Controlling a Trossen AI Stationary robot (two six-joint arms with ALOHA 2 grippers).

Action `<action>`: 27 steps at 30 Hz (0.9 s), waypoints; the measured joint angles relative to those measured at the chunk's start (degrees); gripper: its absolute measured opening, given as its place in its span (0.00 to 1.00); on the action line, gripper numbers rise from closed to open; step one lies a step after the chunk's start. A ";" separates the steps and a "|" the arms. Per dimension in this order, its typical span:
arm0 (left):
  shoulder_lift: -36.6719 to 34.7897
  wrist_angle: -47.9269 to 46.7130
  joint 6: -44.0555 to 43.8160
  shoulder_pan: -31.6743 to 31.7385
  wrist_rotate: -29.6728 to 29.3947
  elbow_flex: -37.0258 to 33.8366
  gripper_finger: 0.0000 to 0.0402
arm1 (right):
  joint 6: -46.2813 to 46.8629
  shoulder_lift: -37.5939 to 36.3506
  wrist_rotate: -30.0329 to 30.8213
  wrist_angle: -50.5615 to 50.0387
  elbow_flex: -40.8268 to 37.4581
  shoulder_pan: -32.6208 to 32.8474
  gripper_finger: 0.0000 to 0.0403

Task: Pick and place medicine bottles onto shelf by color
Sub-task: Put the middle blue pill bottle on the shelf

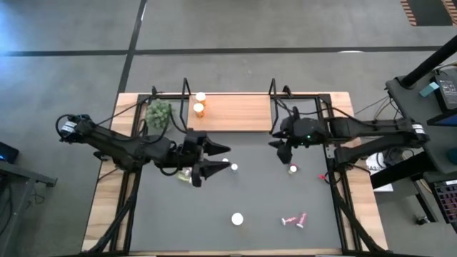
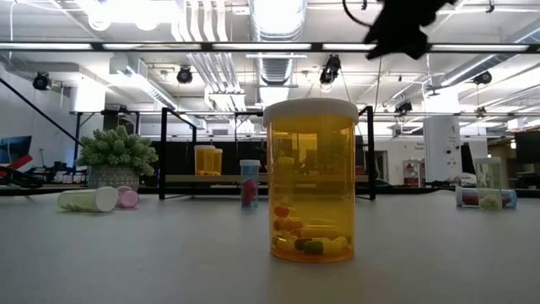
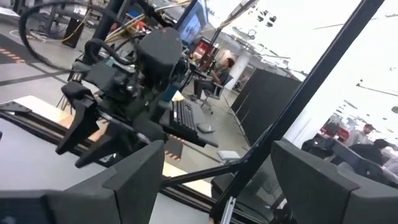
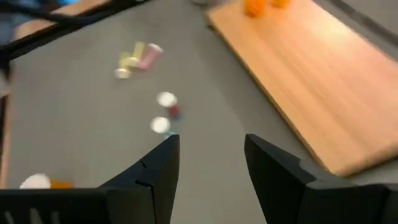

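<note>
Both pincers are partly open and hold nothing: from above, the left pincer point(image 1: 214, 160) points toward the middle of the dark tabletop point(image 1: 257, 228), with a small upright bottle point(image 1: 233, 167) just beside its fingertips, and the right pincer point(image 1: 280, 146) hovers near the shelf point(image 1: 239, 113), where two orange bottles point(image 1: 199, 103) already stand at the left end; another small bottle point(image 1: 293, 169) stands just below it. In the low view a wide orange bottle point(image 2: 310, 181) with a white cap stands closest, some capsules at its bottom, so I judge it light, stiff and smooth, maybe slippery; the best hold seems across the body below the cap. The left wrist view shows open fingers point(image 3: 134, 180) and the other arm, no bottle. In the right wrist view the fingers point(image 4: 155, 168) are apart, two white-capped bottles point(image 4: 163, 112) stand ahead of them, and three lying bottles point(image 4: 138, 58) are farther off.
</note>
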 joint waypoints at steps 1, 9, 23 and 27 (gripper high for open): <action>-0.30 -0.06 -0.02 -0.18 0.10 -0.10 0.69 | -2.41 1.38 -0.83 0.12 0.66 0.16 0.42; -2.84 -0.11 0.02 -2.31 1.60 -0.22 0.69 | -16.74 10.22 -1.22 3.62 3.25 3.30 0.42; -4.96 -0.44 0.48 -3.66 1.73 -0.22 0.69 | -15.14 27.10 -1.23 29.25 -2.76 4.71 0.42; -4.94 -0.54 0.35 -3.72 1.75 -0.24 0.69 | -13.54 30.58 -1.21 32.14 -2.44 5.52 0.42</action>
